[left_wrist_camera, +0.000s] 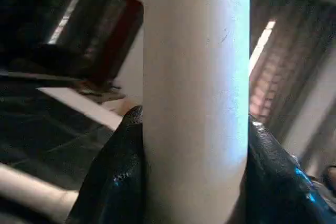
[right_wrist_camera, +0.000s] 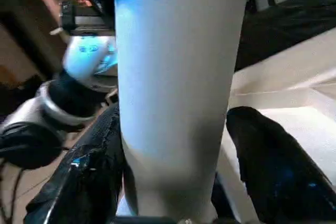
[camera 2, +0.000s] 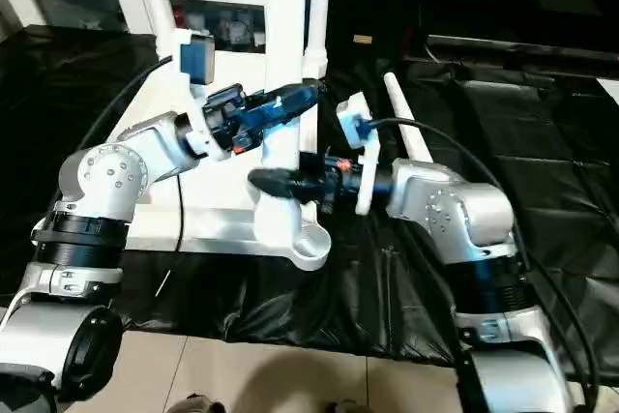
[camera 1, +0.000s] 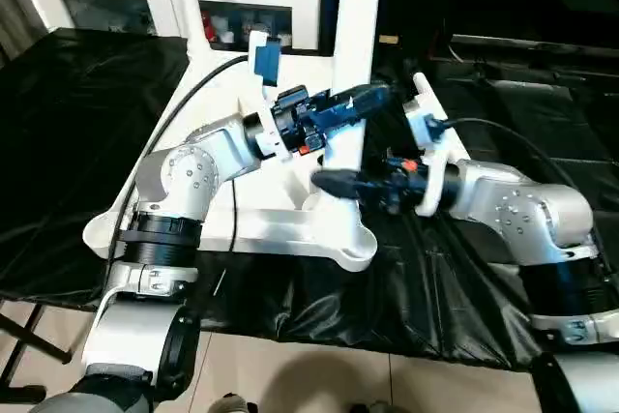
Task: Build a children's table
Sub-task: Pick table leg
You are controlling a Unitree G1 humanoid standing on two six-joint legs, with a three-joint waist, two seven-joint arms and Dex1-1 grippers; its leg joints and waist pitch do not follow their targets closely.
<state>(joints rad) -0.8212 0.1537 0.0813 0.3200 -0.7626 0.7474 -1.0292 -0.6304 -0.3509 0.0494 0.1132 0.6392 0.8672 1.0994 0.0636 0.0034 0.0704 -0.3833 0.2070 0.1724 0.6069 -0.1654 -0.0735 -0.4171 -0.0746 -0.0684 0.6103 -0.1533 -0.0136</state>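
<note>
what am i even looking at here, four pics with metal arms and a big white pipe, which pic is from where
It is a humanoid robot with two silver arms, each ending in a gripper with two black fingers.

The two wide pictures come from a stereo camera on its head, looking down over its forearms. The two close-up pictures come from a camera on each wrist, looking along that gripper's fingers.

On the black-covered surface lies a white plastic tabletop with a raised rim and round corner sockets. A white tube leg stands upright at the near corner socket. The left gripper clasps it higher up; the right gripper is open around it lower down. In the wrist views you see that same leg between the black fingers.

Another white tube lies on the black cover beyond the right arm.
</note>
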